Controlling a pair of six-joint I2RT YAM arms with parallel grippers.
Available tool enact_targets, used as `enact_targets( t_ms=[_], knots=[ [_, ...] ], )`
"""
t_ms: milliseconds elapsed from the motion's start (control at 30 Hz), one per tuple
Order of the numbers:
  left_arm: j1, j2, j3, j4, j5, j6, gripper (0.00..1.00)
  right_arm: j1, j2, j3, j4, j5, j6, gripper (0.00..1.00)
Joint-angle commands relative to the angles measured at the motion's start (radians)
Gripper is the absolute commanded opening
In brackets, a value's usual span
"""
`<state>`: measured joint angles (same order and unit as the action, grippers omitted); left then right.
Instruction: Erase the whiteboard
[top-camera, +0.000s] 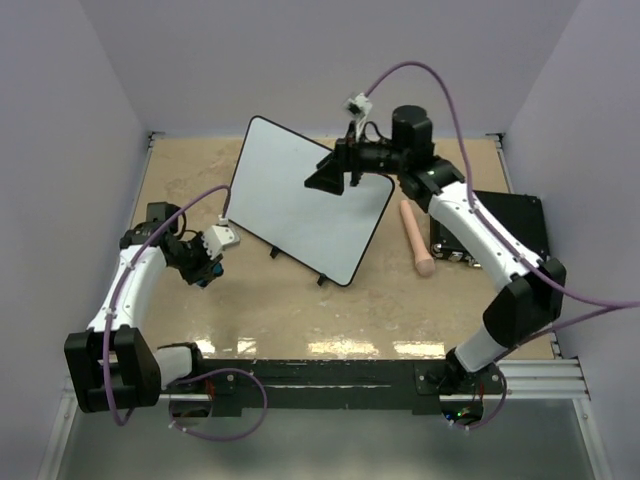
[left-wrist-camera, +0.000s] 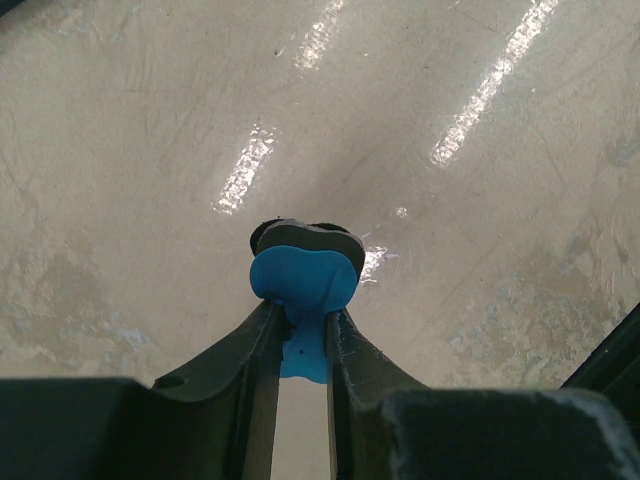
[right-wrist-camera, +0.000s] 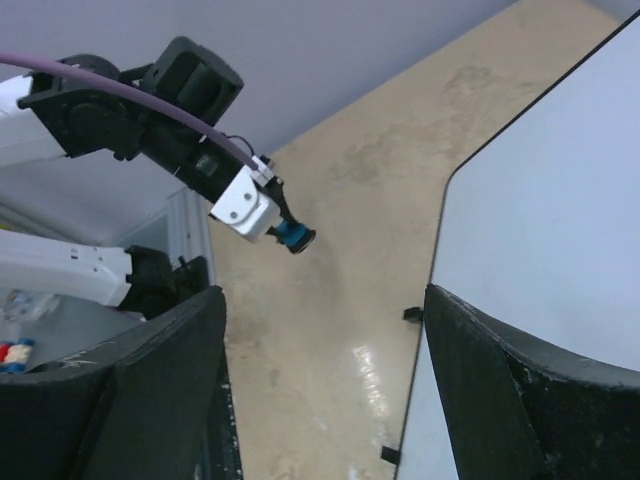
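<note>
Whiteboard (top-camera: 300, 200) lies mid-table, skewed, surface plain white; right gripper (top-camera: 330, 178) hangs over its far right edge, fingers spread wide, grasping nothing; left gripper (top-camera: 204, 272), off the board's left, pinches a small blue piece (left-wrist-camera: 303, 280).

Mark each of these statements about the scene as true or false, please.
1. The large white rectangular whiteboard shows no writing on its visible surface. True.
2. The right claw is shut on the board's rim. False: its fingers are spread wide and hold nothing.
3. The left claw grips a small blue piece. True.
4. The pale pink cylinder lies on the whiteboard. False: it lies beside it, on the table.
</note>
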<state>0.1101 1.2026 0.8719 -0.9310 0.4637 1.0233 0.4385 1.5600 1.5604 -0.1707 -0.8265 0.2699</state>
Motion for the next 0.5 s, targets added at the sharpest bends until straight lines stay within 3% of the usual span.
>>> enact_targets(
  t_ms=[0,167,300,467],
  knots=[
    [0.013,-0.023,-0.037,0.035,0.013,0.034,0.22,0.118,0.145,-0.017,0.053,0.055,0.060,0.77],
    [0.071,0.002,-0.036,0.015,0.039,0.096,0.39,0.215,0.314,0.052,0.068,0.046,0.110,0.59],
    [0.109,0.052,-0.011,0.020,0.049,0.135,0.46,0.276,0.417,0.085,0.121,0.072,0.143,0.43],
    [0.117,0.077,-0.011,0.034,0.061,0.170,0.53,0.370,0.526,0.141,0.166,0.070,0.187,0.33]
  ],
)
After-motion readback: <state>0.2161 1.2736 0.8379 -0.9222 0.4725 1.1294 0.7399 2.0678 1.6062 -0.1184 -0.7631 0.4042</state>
